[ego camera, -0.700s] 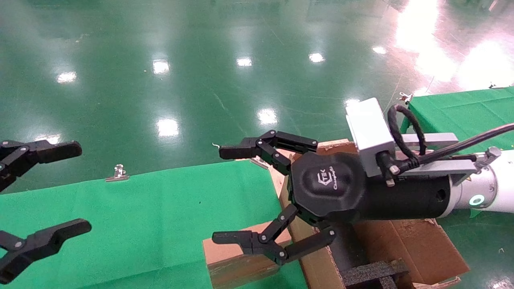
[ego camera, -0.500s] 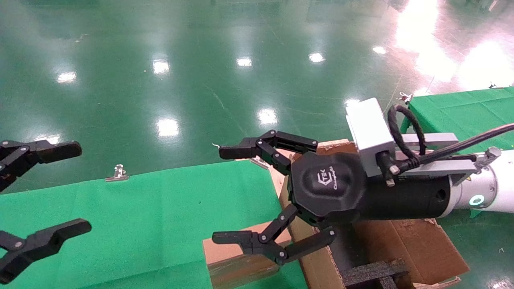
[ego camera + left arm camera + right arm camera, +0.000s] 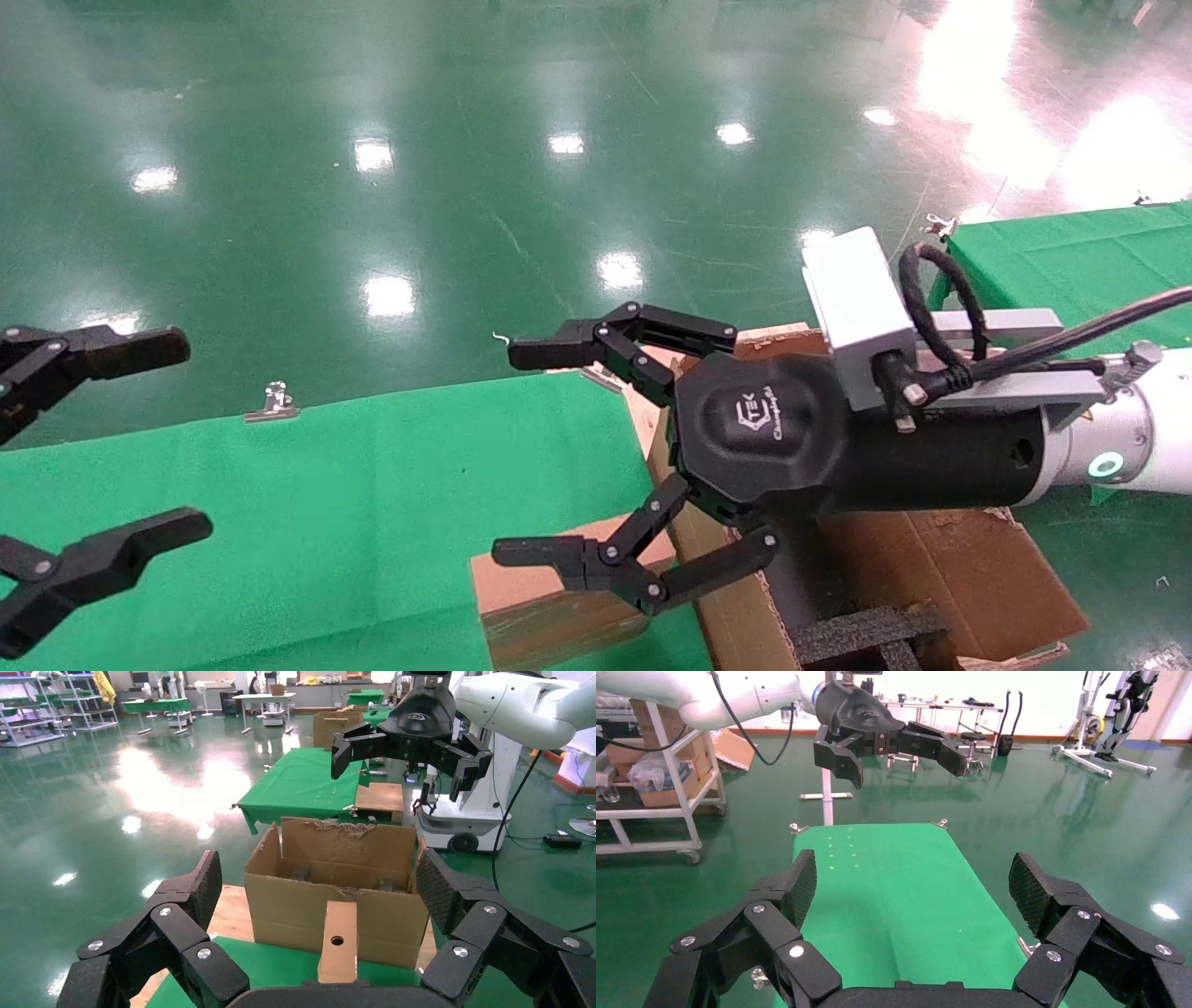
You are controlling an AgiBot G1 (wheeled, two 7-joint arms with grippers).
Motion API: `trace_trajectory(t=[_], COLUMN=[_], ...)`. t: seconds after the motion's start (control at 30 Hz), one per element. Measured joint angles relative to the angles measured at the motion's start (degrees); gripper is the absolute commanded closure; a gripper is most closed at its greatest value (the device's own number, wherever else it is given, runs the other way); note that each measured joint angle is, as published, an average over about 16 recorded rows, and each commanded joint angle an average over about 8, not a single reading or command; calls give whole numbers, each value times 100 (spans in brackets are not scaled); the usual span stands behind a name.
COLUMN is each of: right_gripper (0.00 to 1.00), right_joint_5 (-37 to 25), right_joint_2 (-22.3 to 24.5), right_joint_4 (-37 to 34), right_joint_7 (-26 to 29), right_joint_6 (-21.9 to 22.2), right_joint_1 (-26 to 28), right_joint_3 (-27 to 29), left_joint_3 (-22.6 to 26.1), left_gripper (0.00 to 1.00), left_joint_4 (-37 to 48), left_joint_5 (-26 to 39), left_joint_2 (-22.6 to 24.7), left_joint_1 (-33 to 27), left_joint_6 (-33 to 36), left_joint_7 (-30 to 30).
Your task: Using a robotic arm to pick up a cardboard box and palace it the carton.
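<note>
Nothing has visibly moved since the earlier head pictures: both arms sit in the same poses and the cardboard box has not shifted, so I judge the pick has not yet begun and the right arm is paused above its target.

Nearest the robot, the cardboard box [image 3: 559,596] stands on edge on the green table cloth [image 3: 326,494], just beside the near wall of the carton [image 3: 968,578]. It is a small flat brown box; in the left wrist view its narrow face shows a round hole [image 3: 337,940], and in the head view its lower side looks scuffed and darker.

Over it hangs the right gripper [image 3: 596,457], fingers spread wide with nothing between them; the lower fingers overlap the box's top edge in the head view, though whether they touch it I cannot tell.

At the table's left edge, the left gripper [image 3: 102,447] is parked, also wide open and empty.

Farther off, the carton shows torn flaps and black foam [image 3: 866,634] inside; beyond lies the glossy green floor [image 3: 466,140]
</note>
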Motion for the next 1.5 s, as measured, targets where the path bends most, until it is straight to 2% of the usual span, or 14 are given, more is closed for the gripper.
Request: trace_trajectory(t=[0.2, 0.43, 0.8, 1.13, 1.3, 1.33, 1.4, 1.5], right_gripper=[0, 0, 0, 0, 0, 7, 31, 69], right_joint_5=[-468, -1548, -3334, -4421, -4731, -4774, -4836, -4887], right_joint_2=[-24, -214, -921, -1581, -1792, -1822, -1871, -1915], right_joint_4=[-29, -144, -661, -1191, -1331, -1349, -1380, -1409], right_joint_7=[38, 128, 42, -269, -406, -430, -469, -517], right_joint_6=[-96, -273, -397, -442, -463, -465, -464, -460], right_joint_1=[220, 759, 1704, 2406, 2666, 2708, 2777, 2843], right_joint_3=[-220, -789, -1894, -2837, -3240, -3308, -3422, -3531], left_joint_3=[0, 0, 0, 0, 0, 0, 0, 0], left_gripper=[100, 100, 100, 99, 39, 27, 2, 0], left_joint_4=[0, 0, 0, 0, 0, 1, 1, 1], left_joint_5=[0, 0, 0, 0, 0, 0, 0, 0], left_joint_2=[0, 0, 0, 0, 0, 0, 0, 0], left_joint_1=[0, 0, 0, 0, 0, 0, 0, 1], left_joint_6=[0, 0, 0, 0, 0, 0, 0, -1], left_joint_7=[0, 0, 0, 0, 0, 0, 0, 0])
